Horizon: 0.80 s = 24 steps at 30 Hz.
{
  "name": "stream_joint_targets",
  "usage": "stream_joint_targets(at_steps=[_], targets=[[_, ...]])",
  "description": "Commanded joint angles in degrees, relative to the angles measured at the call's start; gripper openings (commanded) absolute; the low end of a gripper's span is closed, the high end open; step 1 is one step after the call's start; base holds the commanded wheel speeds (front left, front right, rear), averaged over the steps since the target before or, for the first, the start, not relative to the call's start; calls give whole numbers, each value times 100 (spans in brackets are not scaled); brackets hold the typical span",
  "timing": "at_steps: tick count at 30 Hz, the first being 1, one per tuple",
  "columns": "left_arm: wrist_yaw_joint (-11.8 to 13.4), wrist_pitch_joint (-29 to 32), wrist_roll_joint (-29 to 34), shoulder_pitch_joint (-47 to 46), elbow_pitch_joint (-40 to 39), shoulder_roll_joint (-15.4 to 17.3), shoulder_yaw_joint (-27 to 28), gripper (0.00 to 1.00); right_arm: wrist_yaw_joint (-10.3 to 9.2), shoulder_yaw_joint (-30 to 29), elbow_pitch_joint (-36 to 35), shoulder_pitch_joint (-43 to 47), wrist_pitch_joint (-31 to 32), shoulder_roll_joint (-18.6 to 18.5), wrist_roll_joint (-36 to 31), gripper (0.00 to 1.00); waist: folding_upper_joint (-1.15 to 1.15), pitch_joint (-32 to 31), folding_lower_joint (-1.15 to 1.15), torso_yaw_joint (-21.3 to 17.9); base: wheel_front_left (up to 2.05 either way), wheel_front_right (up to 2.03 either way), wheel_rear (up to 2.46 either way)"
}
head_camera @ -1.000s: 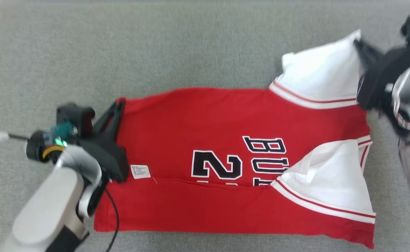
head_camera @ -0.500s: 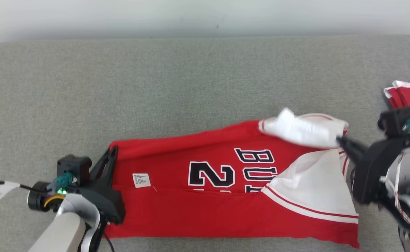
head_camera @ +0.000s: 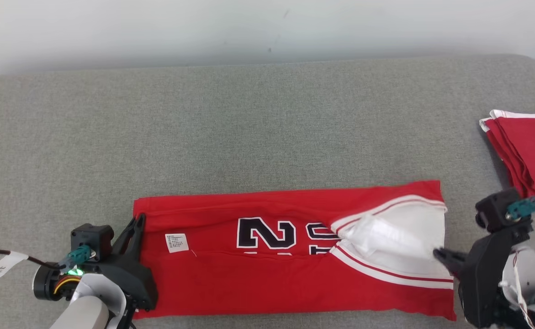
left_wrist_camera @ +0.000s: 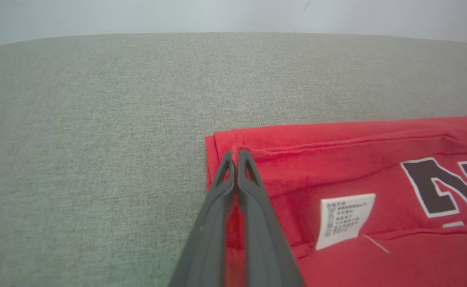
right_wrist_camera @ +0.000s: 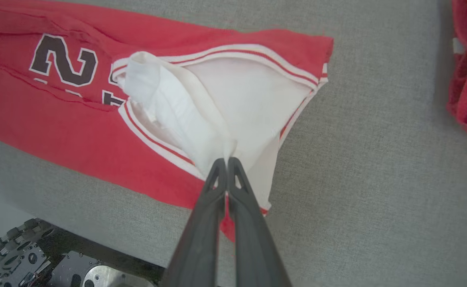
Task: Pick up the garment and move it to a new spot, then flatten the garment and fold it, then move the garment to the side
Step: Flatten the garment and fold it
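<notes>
A red jersey [head_camera: 267, 274] with black numbers and white sleeves lies in a long folded band across the near part of the grey cushion. My left gripper [head_camera: 138, 219] is shut on the jersey's left hem corner [left_wrist_camera: 233, 148]. At the other end my right gripper [head_camera: 437, 252] is shut on the white sleeve [right_wrist_camera: 201, 119], which is bunched and folded over onto the red body. A white care label [head_camera: 176, 242] shows near the left end.
A second stack of folded red cloth [head_camera: 527, 146] lies at the cushion's far right edge. The grey cushion [head_camera: 249, 132] stretches wide beyond the jersey up to a pale wall. The robot's wheeled base [right_wrist_camera: 14, 255] shows below the cushion's front edge.
The camera has tilted up. Both grippers drew toward me, bringing the jersey's far side in over the middle, so it went from a wider band to a narrower one.
</notes>
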Motion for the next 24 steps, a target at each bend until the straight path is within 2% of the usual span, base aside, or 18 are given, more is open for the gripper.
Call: stream_joint_targets(at_steps=[1, 14, 15, 17, 18, 19, 20, 24], targets=[[37, -63, -28, 136, 42, -23, 31, 0, -13, 9, -94, 134, 178, -25, 76, 0, 0, -14, 1, -4, 0, 0, 0], [-7, -185, -135, 150, 322, -95, 16, 0, -13, -70, -395, 457, 855, 4, 210, 0, 0, -23, 1, 43, 0, 0, 0], [-10, -187, -142, 158, 349, -101, 17, 5, -13, -79, -393, 515, 916, 20, 226, 0, 0, -27, 1, 46, 0, 0, 0], [5, -192, -155, 170, 376, -113, 10, 47, -13, -92, -441, 548, 992, 41, 290, 0, 0, -35, 1, 54, 0, 0, 0], [34, -179, -176, 185, 394, -121, 17, 85, -13, -124, -460, 554, 998, 73, 289, 0, 0, -40, 1, 54, 0, 0, 0], [53, -160, -198, 207, 414, -132, 30, 100, -13, -164, -468, 555, 972, 89, 255, 30, 0, -44, 1, 55, 0, 0, 0], [64, -155, -208, 231, 426, -137, 39, 100, -13, -178, -439, 581, 1013, 101, 230, 100, 0, -52, 1, 55, 0, 0, 0], [198, -286, -308, 347, 457, -112, 150, 100, -13, -287, -431, 679, 1171, 173, 173, 100, 0, -107, 1, 59, 0, 0, 0]])
